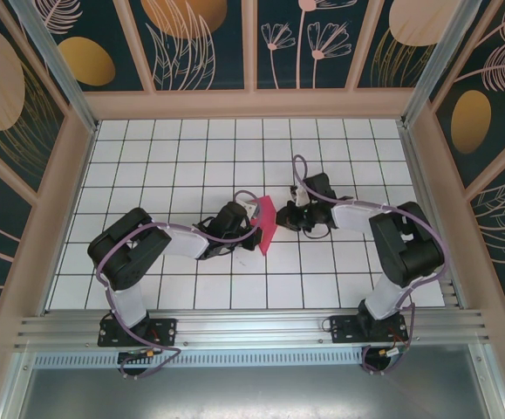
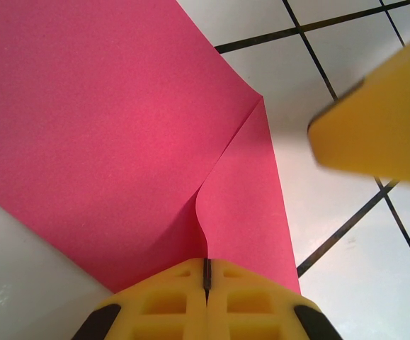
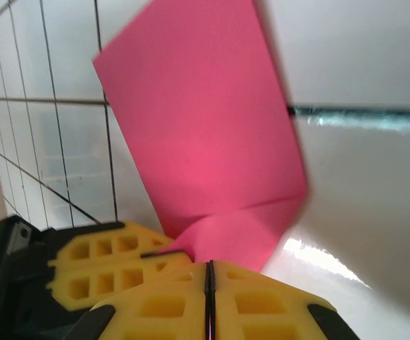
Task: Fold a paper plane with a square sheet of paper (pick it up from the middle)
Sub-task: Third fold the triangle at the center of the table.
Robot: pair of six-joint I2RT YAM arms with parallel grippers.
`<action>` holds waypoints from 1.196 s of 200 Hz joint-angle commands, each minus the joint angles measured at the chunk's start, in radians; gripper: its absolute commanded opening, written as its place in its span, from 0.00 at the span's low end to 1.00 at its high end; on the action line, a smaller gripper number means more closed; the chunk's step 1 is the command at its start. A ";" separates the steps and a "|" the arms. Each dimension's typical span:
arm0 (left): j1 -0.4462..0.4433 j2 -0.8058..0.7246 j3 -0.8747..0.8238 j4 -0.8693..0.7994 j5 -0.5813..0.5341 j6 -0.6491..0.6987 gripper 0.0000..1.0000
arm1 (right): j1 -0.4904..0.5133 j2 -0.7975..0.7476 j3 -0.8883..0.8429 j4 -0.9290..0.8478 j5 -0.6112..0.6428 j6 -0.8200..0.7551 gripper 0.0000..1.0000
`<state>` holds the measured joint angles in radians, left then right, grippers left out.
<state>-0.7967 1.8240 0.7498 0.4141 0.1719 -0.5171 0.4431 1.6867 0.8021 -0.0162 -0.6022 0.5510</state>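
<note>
The square sheet of paper (image 1: pixel 265 224) is at the centre of the frame, over the table (image 1: pixel 182 157) and between the two arms. It seems bent into one loose fold, though the crease is hard to judge, so most of the folding is left to do. The left hand (image 2: pixel 206 276) is pinched tight on one edge of the paper, and the right hand (image 3: pixel 209 273) is slightly open beside the sheet.

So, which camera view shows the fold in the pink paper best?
The left wrist view: the pink paper is sharp and close, its folded flap and crease clear. The right wrist view shows it blurred; the top view shows it very small.
</note>
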 commanded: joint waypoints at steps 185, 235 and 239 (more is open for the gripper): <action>0.007 0.006 -0.019 -0.039 -0.008 0.001 0.00 | 0.072 -0.009 -0.106 0.125 -0.098 0.084 0.12; 0.007 0.008 -0.018 -0.043 -0.008 0.002 0.00 | 0.083 0.081 -0.098 0.089 -0.031 0.067 0.12; 0.007 0.008 -0.018 -0.043 -0.008 0.002 0.00 | 0.083 0.082 -0.098 0.086 -0.027 0.066 0.12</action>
<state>-0.7967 1.8240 0.7486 0.4145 0.1719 -0.5171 0.5194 1.7271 0.7059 0.0799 -0.6662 0.6205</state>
